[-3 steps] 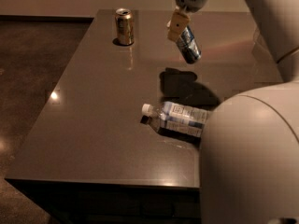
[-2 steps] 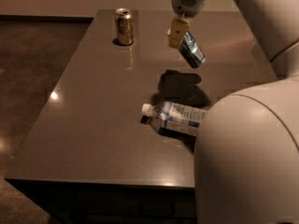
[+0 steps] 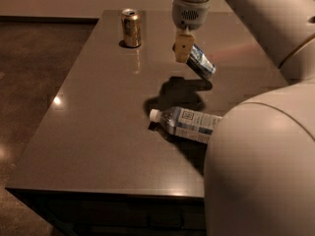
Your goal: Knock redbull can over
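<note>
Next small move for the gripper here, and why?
Probably lower the gripper a little toward the table. The redbull can leans steeply with its upper end at the gripper, above the middle of the table, and is not yet lying flat; going down should tip it over.

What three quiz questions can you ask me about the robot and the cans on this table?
1. True or false: the gold can stands upright on the table.
2. Pick one. How is the blue and silver can right now? A: standing straight. B: leaning far over, with its top end at the gripper. C: lying inside a box.
3. Fill the gap: the plastic bottle lies on its ____, closer to the camera than both cans.

Key: 1 true. 2 B. 3 side.
</note>
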`<control>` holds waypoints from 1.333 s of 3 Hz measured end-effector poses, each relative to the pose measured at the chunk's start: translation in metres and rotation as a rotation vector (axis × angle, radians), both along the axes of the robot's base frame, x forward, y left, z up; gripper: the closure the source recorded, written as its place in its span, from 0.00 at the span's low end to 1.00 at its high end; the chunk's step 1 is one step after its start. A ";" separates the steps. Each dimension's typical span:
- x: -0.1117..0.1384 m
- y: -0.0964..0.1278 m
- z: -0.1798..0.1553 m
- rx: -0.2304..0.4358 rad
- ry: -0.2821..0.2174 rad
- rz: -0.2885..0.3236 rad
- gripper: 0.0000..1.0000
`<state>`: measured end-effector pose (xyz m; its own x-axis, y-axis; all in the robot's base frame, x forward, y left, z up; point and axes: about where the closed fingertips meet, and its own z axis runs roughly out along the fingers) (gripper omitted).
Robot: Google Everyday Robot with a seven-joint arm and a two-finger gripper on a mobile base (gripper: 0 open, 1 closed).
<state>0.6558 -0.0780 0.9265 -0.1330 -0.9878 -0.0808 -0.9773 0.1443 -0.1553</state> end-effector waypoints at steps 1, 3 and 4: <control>-0.011 0.007 -0.012 -0.046 0.020 0.049 0.60; -0.029 0.011 -0.035 -0.129 0.056 0.109 0.13; -0.023 0.014 -0.037 -0.121 0.037 0.112 0.00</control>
<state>0.6327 -0.0636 0.8892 -0.0221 -0.9989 0.0425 -0.9916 0.0165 -0.1282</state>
